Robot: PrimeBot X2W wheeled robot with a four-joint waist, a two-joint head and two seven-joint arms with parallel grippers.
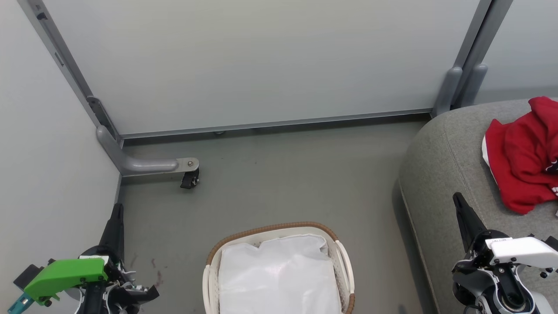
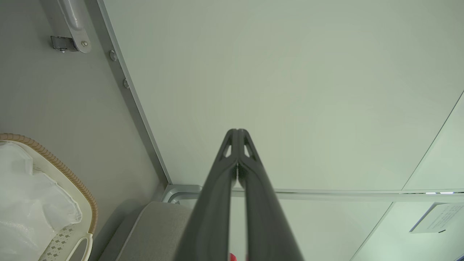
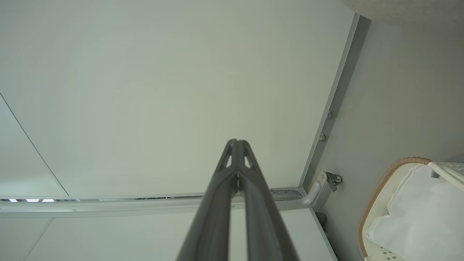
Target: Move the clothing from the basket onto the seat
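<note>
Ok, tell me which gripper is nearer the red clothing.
The right gripper, with the white housing, at the grey sofa seat where the red clothing lies. The left gripper, with the green housing, is beyond the laundry basket.

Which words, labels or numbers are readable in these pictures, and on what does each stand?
None can be read.
Paper sheet on the wall panel: printed lines, too small.
Label on the right arm's white cover: too small.
Patch on the clothing: cut off by the picture's edge.
</note>
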